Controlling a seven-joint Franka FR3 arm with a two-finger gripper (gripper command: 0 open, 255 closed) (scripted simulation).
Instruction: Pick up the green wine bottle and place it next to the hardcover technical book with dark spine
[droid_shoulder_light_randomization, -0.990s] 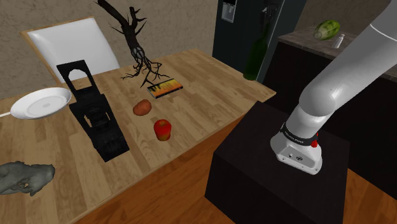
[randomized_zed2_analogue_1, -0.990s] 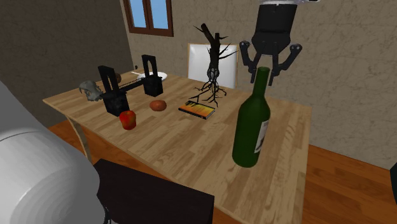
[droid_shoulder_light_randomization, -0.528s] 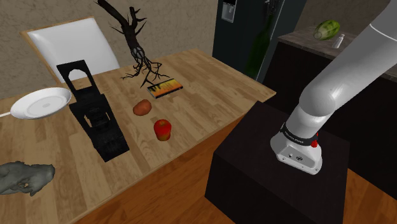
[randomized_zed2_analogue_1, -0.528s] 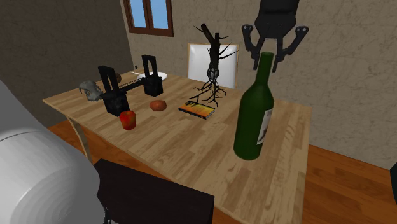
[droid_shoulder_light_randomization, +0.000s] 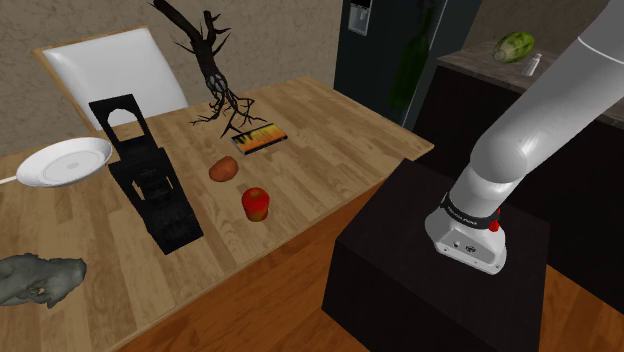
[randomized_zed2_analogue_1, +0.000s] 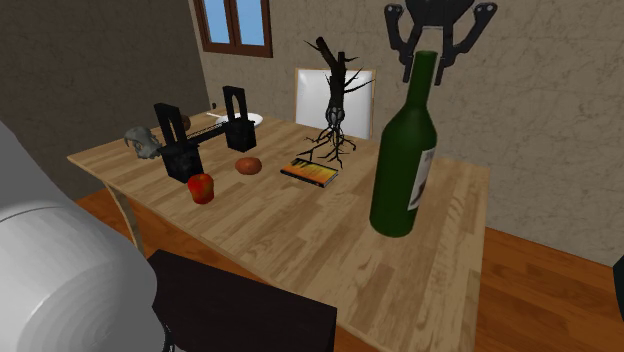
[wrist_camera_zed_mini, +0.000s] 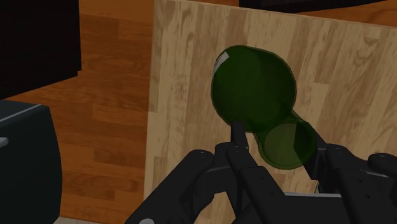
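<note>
The black two-finger gripper (randomized_zed2_analogue_1: 428, 62) pinches the slim neck of the dark green wine bottle (randomized_zed2_analogue_1: 403, 160) just under its mouth. In the wrist view the fingers (wrist_camera_zed_mini: 238, 137) press on either side of the round opening, with the wide body hanging below. The bottle is at the end of the pale wooden worktop (randomized_zed2_analogue_1: 280, 225) on the second exterior view's right, leaning slightly. Its base is already plainly clear of the wood.

The flat book with an orange-yellow cover and dark spine (randomized_zed2_analogue_1: 312, 172) lies well apart from the bottle, towards the middle of the worktop. It touches the roots of the black bare-branched tree ornament (randomized_zed2_analogue_1: 335, 110).

The step in hand appears to be the lift and carry. With the hold so high on a heavy bottle, the body is likely to swing, so the travel should be slow and level and the grip firm. Keep the base plainly clear of the wood while moving sideways. Come in over the open wood on the book's nearer side, away from the branches, which reach about as high as the gripper. The red apple (randomized_zed2_analogue_1: 202, 187) and brown potato (randomized_zed2_analogue_1: 248, 165) sit beyond the book and should not interfere. Lower the bottle until its base rests flat just beside the book, then release it.
</note>
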